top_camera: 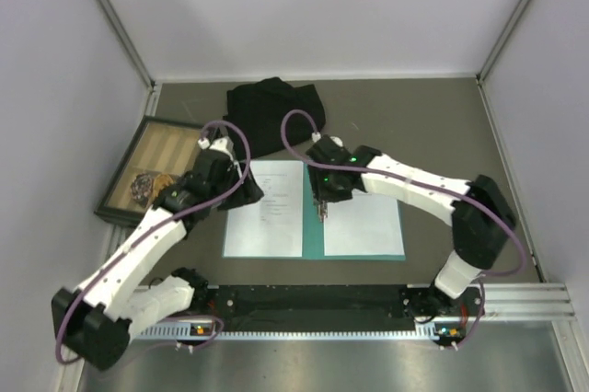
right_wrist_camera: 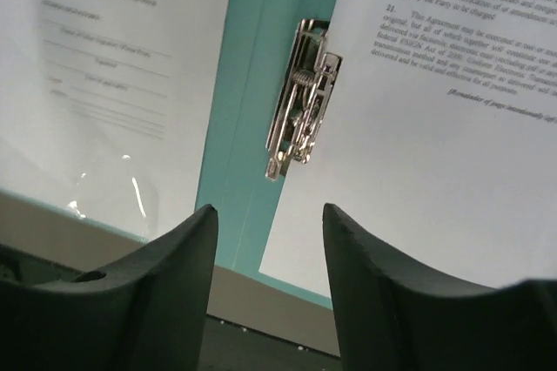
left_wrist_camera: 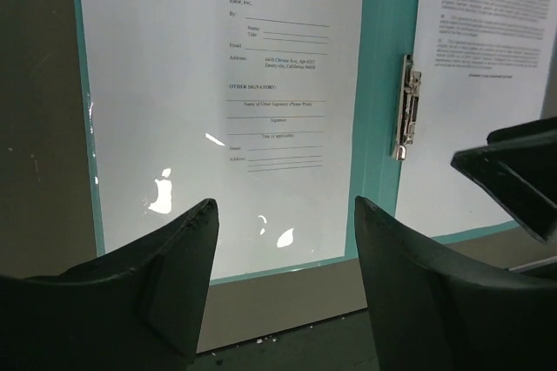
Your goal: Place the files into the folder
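The teal folder [top_camera: 313, 226] lies open and flat on the table. One white sheet [top_camera: 265, 213] covers its left half and a second white sheet [top_camera: 363, 224] covers its right half. A metal clip [top_camera: 321, 210] sits at the spine; in the right wrist view the clip [right_wrist_camera: 300, 101] overlaps the right sheet's [right_wrist_camera: 435, 127] edge. My left gripper [top_camera: 247, 188] is open and empty over the left sheet's [left_wrist_camera: 218, 84] far edge. My right gripper [top_camera: 321, 199] is open and empty above the far end of the spine [right_wrist_camera: 252, 84]. The left wrist view also shows the clip [left_wrist_camera: 406, 107].
A black cloth [top_camera: 273, 107] lies bunched at the back, just beyond the folder. A dark-framed wooden tray [top_camera: 147, 157] holding a brownish object [top_camera: 145, 185] stands at the left. Grey walls close in the table on three sides.
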